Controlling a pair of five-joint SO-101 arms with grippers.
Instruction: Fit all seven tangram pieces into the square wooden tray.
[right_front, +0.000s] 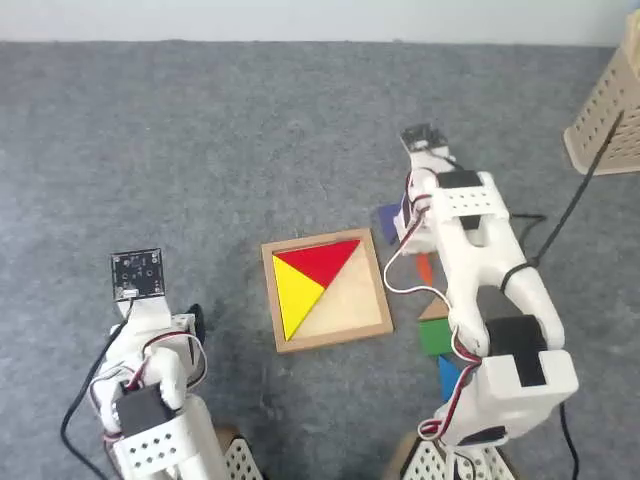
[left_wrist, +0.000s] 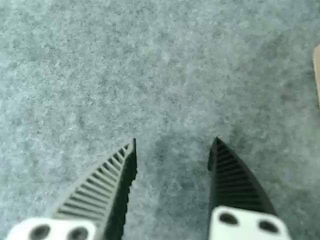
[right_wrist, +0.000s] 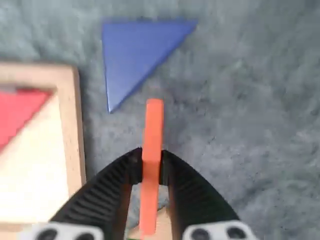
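Square wooden tray (right_front: 338, 339) sits mid-carpet (right_front: 200, 150), holding a red triangle (right_front: 322, 260) and a yellow triangle (right_front: 295, 292). In the high view the right arm covers the pieces off the tray's right side, and a green piece (right_front: 435, 336) peeks out. Its wrist view reveals the right tool (right_wrist: 150, 157) clenched on an orange piece (right_wrist: 153, 125) held on edge, with a blue triangle (right_wrist: 135, 50) beyond. The left tool (left_wrist: 172, 150) hangs released over grey carpet.

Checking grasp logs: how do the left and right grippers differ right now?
Open vs shut: the left gripper is open, the right gripper shut.
Load: the left gripper holds nothing; the right gripper clamps the orange piece on edge.
Place: the left gripper is over bare carpet; the right gripper is beside the rim of the tray, near the blue triangle.
Shared: black fingers.
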